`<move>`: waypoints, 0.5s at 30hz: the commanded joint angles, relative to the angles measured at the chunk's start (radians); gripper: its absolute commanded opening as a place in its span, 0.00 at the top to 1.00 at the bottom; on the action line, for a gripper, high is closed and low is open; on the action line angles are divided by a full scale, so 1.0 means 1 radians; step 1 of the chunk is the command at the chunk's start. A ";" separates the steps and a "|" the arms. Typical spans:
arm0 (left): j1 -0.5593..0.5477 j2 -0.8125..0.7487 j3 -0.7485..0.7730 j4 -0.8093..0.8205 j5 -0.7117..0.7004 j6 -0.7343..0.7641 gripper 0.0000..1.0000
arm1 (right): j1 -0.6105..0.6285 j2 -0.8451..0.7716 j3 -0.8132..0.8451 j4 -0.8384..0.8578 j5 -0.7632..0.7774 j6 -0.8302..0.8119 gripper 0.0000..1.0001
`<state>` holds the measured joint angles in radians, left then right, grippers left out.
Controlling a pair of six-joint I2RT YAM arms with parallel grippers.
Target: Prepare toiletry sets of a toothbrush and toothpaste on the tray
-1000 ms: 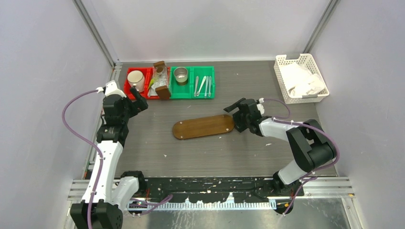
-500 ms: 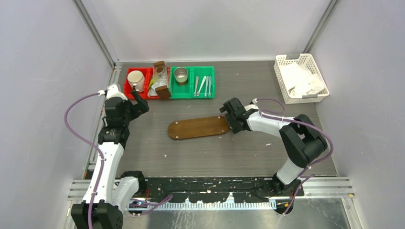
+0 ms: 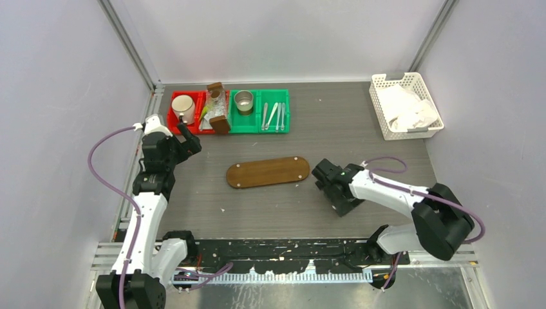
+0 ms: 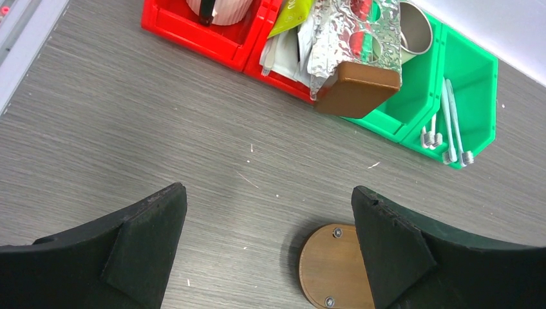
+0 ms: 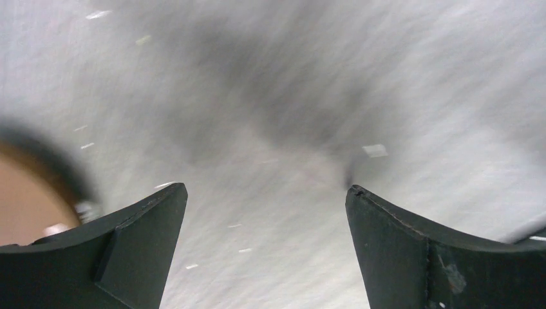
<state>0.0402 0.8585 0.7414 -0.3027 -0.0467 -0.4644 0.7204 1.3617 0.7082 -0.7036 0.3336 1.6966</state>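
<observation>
Top external: toothbrushes (image 3: 273, 116) lie front-to-back, tray (image 3: 270, 172) crosswise.

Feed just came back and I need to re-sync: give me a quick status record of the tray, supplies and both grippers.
tray: wooden oval, mid-table, nothing on it
toothbrushes: in the green bin, right compartment
tubes: in the red bin, right compartment
left gripper: open, empty, above the table near the red bin
right gripper: open, empty, over bare table right of the tray
sets on tray: none
</observation>
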 commanded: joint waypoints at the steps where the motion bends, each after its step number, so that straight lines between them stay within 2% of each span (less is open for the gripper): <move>1: -0.003 -0.006 -0.001 0.065 0.023 -0.008 0.00 | 0.000 -0.122 0.057 -0.318 0.209 -0.109 0.00; 4: -0.003 0.020 0.006 0.089 0.030 -0.011 0.00 | -0.018 -0.156 0.153 -0.031 0.220 -0.479 0.00; 7: -0.002 0.060 0.046 0.075 0.022 -0.004 0.00 | -0.043 -0.074 0.298 0.063 0.222 -0.742 0.06; 8: -0.002 0.077 0.061 0.072 0.024 -0.002 0.00 | -0.060 -0.010 0.377 0.037 0.236 -0.797 0.05; 10: 0.000 0.124 0.103 0.054 0.019 -0.006 0.00 | -0.090 0.132 0.543 0.058 0.163 -0.950 0.07; 13: 0.000 0.220 0.187 -0.001 -0.007 -0.005 0.00 | -0.116 0.370 0.740 0.039 0.073 -1.085 0.17; 14: 0.000 0.249 0.218 -0.019 -0.017 0.007 0.00 | -0.118 0.439 0.821 0.036 0.068 -1.115 0.23; 15: 0.000 0.275 0.245 -0.035 -0.027 0.023 0.00 | -0.119 0.501 0.891 0.017 0.069 -1.136 0.34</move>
<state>0.0402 1.0554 0.8627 -0.3073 -0.0372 -0.4675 0.6167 1.6520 1.4109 -0.6884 0.4541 0.8249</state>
